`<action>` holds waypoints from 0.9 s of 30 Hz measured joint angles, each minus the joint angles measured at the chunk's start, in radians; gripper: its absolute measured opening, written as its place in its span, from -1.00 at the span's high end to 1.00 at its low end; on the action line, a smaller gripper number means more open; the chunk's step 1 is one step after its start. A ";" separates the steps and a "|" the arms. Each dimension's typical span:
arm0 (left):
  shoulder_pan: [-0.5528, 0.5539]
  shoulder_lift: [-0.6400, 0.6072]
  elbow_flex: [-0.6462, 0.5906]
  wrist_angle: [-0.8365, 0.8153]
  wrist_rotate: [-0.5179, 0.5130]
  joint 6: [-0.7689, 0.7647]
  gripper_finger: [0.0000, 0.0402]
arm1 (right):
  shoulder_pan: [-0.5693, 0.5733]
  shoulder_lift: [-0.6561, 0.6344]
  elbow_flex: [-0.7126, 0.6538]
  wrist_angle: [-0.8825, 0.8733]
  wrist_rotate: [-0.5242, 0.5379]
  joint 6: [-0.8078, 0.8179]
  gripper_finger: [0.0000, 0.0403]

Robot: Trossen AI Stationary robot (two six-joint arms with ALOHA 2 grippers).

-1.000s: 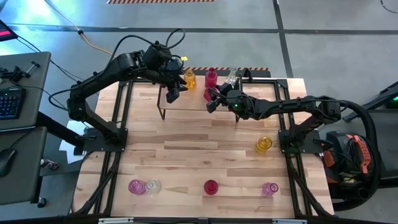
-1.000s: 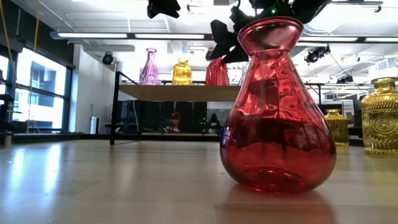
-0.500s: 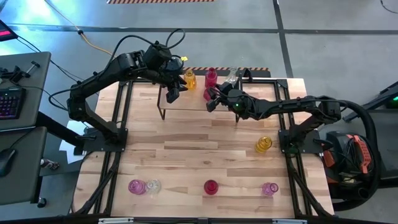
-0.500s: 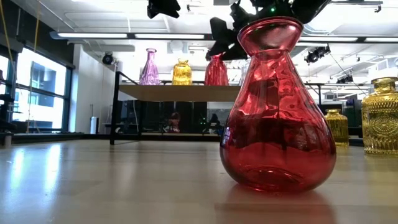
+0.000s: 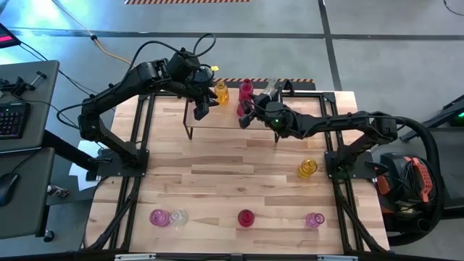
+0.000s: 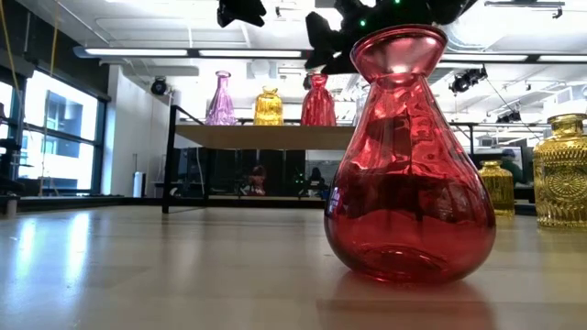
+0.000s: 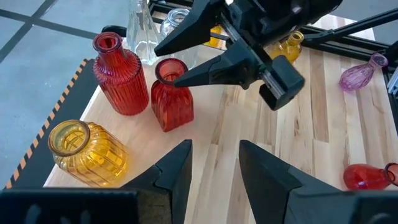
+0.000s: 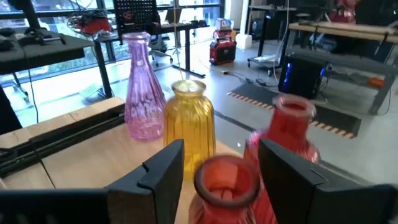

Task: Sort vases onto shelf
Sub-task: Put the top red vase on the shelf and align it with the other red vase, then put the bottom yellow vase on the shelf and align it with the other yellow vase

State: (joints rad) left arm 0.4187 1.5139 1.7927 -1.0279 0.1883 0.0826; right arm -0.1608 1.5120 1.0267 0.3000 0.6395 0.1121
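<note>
The shelf (image 5: 225,122) (image 6: 266,136) stands at the table's far middle. On it stand a pink vase (image 6: 218,96), a yellow vase (image 6: 268,105) (image 7: 87,149), a ribbed red vase (image 7: 118,74), a smaller red vase (image 6: 318,99) (image 7: 171,93) and clear vases (image 7: 140,25). My right gripper (image 5: 245,116) (image 8: 221,168) is open just above the smaller red vase, with a finger on either side of its mouth (image 8: 227,177). My left gripper (image 5: 201,109) (image 7: 214,162) is open and hovers above the shelf's left part, beside the yellow vase.
More vases lie or stand on the table: a yellow one (image 5: 307,168) at the right, and a pink one (image 5: 159,217), a clear one (image 5: 178,216), a red one (image 5: 246,217) (image 6: 408,156) and a pink one (image 5: 314,219) along the near edge. Bare wood lies between them and the shelf.
My right gripper has risen above the smaller red vase on the shelf. That vase leaned under the gripper half a second ago and now stands upright on its base.
</note>
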 joint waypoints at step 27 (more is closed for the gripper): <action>0.000 0.000 0.000 -0.215 0.000 0.065 0.38 | 0.032 0.000 0.563 -0.889 0.026 0.104 0.08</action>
State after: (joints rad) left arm 0.4187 1.5139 1.7927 -1.2432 0.1883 0.1476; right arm -0.1287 1.5116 1.5892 -0.5894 0.6653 0.2159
